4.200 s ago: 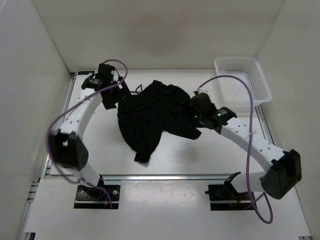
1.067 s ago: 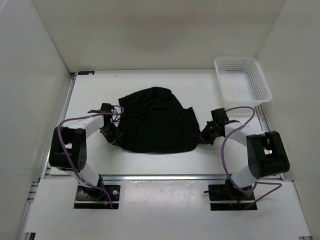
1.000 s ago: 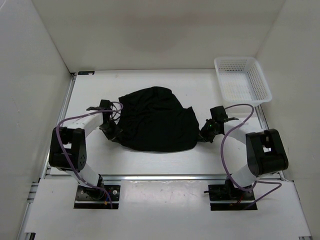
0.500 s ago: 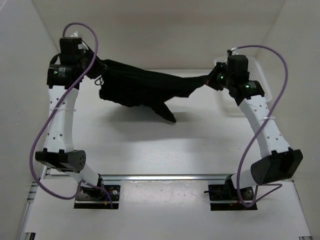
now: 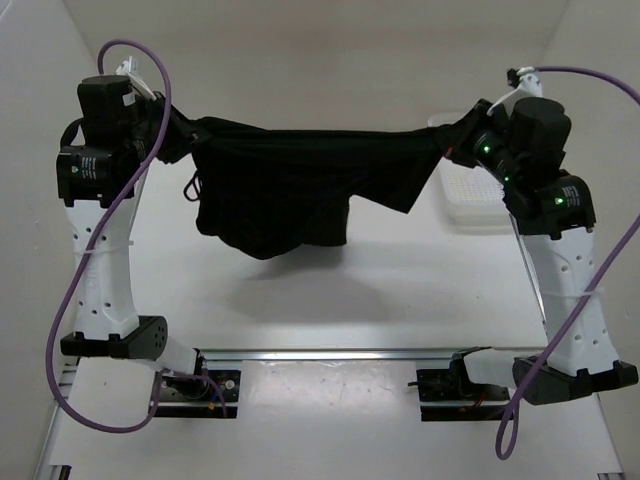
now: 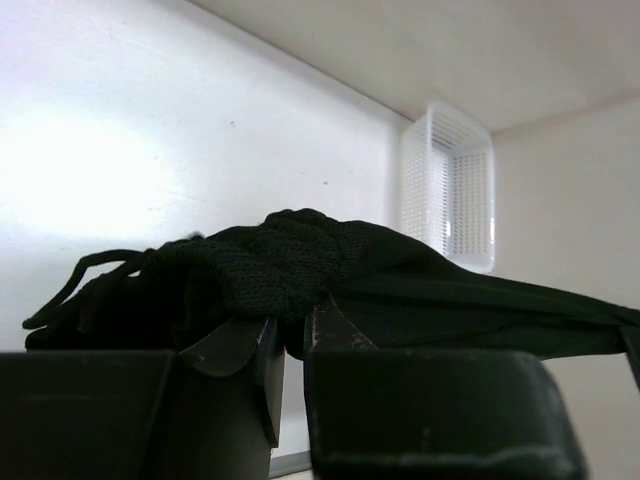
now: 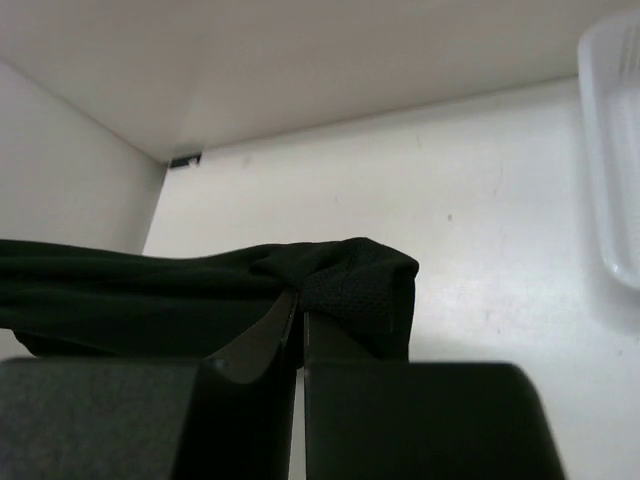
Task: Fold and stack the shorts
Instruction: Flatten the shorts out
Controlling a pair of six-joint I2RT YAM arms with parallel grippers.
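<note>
Black mesh cloth is bunched between the left fingers, which pinch one end of the shorts with only a narrow gap between them. The right fingers are pressed together on the opposite end, and a folded corner of cloth pokes up just past their tips. Between the two pairs of fingers the shorts stretch taut along their top edge, lifted clear of the surface. The rest hangs below the fingers in loose folds. A thin drawstring dangles just beside the left fingers. Behind the right fingers, a white mesh basket sits on the surface, partly hidden by the right arm. White walls rise beyond both pairs of fingers.
</note>
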